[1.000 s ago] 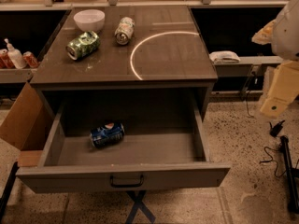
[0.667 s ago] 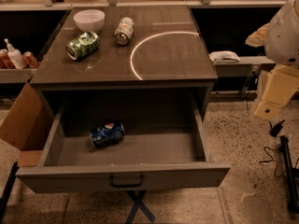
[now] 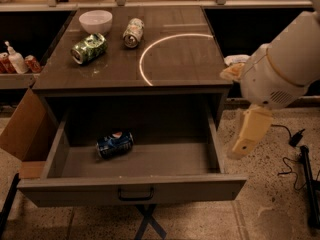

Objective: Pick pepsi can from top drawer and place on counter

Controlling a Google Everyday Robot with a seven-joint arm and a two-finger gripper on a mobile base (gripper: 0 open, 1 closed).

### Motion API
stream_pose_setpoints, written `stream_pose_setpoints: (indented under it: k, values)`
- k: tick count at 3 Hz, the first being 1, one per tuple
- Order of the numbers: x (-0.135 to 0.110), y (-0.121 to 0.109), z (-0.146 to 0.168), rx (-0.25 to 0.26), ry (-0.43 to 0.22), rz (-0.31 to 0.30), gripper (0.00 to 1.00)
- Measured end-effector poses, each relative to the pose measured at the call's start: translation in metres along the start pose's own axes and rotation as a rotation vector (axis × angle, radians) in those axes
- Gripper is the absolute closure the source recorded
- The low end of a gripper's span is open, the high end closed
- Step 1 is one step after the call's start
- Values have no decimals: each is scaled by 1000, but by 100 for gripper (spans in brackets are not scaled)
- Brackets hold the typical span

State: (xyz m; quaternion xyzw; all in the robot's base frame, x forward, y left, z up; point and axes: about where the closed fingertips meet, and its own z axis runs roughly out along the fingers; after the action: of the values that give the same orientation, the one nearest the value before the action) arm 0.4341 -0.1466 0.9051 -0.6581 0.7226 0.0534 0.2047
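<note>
Inside the top drawer (image 3: pixel 135 186) lies one pepsi can (image 3: pixel 115 144), on the counter (image 3: pixel 190 64) two more, a green-patterned can (image 3: pixel 89 48) and a pale can (image 3: pixel 133 32), and at the right hangs the tool (image 3: pixel 247 134), wide or narrow I cannot tell.

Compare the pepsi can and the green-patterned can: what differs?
Colour: the pepsi can is dark blue; the green-patterned can is green. Place: the pepsi can lies in the open drawer; the green-patterned can on the counter, near the bowl. Shared: both lie on their sides. The gripper hangs right of the drawer, touching neither.
</note>
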Motion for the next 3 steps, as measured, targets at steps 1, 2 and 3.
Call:
stream_pose_setpoints:
  k: [1,2,3]
  values:
    - [-24,18,25,-22,-65,-74,0]
    - [-30,19,32,-30,-72,-82,0]
    - [-55,22,46,-25,-89,-101,0]
